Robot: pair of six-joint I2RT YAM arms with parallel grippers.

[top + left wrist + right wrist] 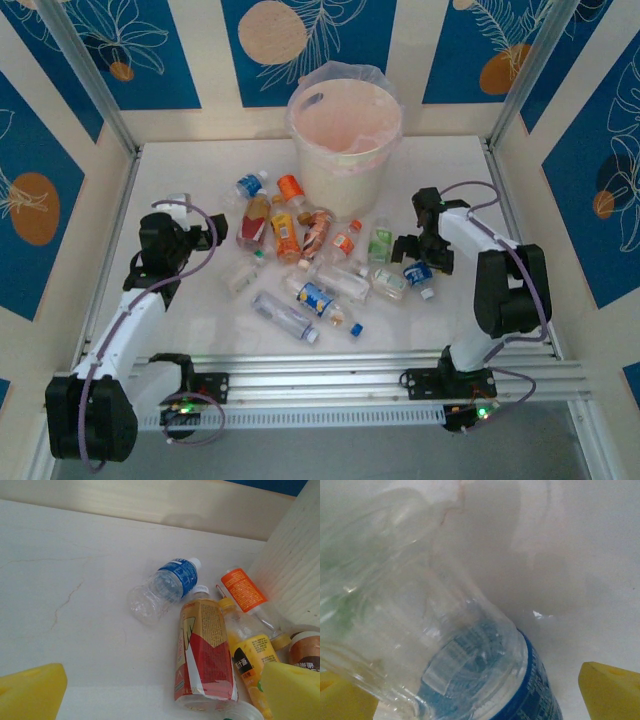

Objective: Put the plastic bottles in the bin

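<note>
At the left hand (203, 233): spread wide, gripping nothing, hanging over bare surface (75, 580) toward the left edge, near a blue-labelled clear bottle (167, 587) and a red-and-yellow bottle (202, 655). At the right hand (421, 252): likewise spread wide, straddling a blue-banded clear bottle (470, 670), not clamped on it; contact impossible to tell. Scattered mid-surface, on their sides: the plastic bottles (310, 260), just before the cream bin (345, 165) at the far edge.

bin (345, 168): back centre of table (450, 322) | bottles (285, 237): strewn before it | nearest bottle (290, 187): seemingly touching bin
</note>
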